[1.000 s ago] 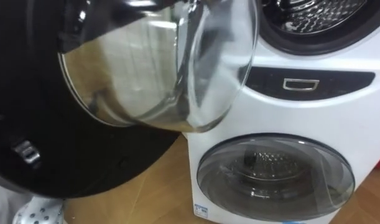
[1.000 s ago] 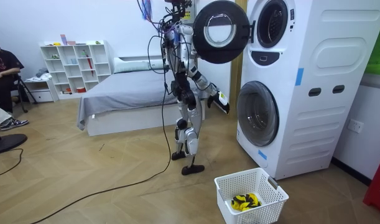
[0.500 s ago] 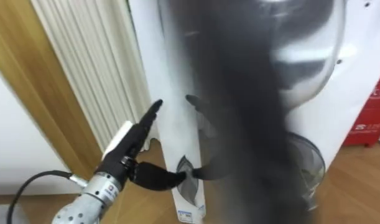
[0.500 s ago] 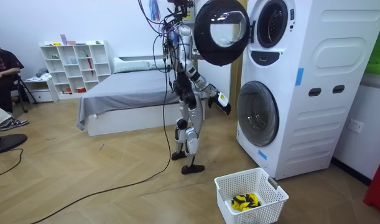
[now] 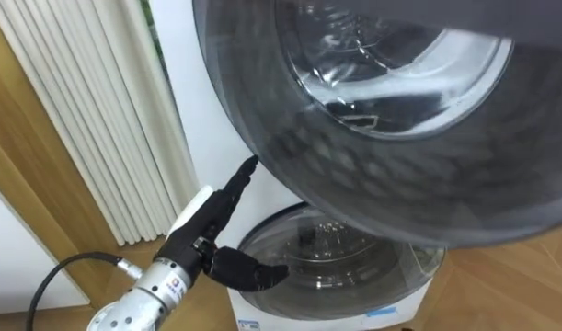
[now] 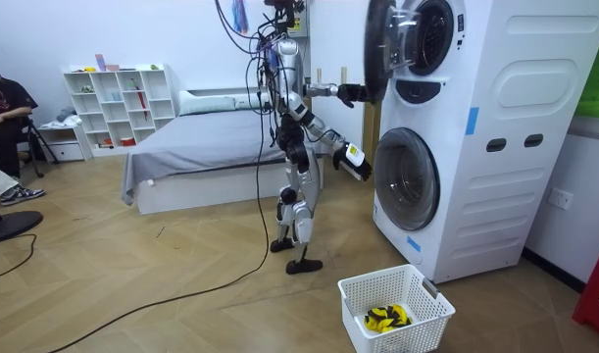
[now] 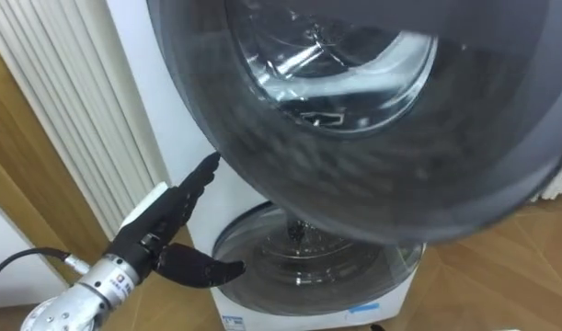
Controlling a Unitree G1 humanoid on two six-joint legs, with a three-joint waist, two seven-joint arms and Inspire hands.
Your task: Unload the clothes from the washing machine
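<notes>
Currently the robot stands upright on the wood floor [image 6: 132, 284] in front of the stacked washing machines [image 6: 495, 137], facing them. Its left hand [image 5: 205, 237] is raised and flat, fingers straight and thumb spread, gripping nothing. It sits just beside the edge of the upper machine's open door, and contact between the two cannot be confirmed. In the room view this hand reaches out level at that door.

The right hand [image 6: 350, 94] hangs low in front of the lower machine's door [image 5: 400, 175]. The upper door stands swung out from the drum opening [image 6: 428, 34] and is seen nearly edge-on in the room view. In the eye views its dark rim and glass bowl span the top of the scene above the left hand.

One yellow and black garment [image 6: 385, 317] lies in the white basket [image 6: 422, 328]. The basket stands on the floor near the lower machine, well below and apart from both hands. Any clothes inside either drum cannot be made out.

White vertical slats [image 5: 87, 119] stand to the left of the machines. A bed [image 6: 201, 147] and a white shelf [image 6: 118, 108] stand behind the robot.
</notes>
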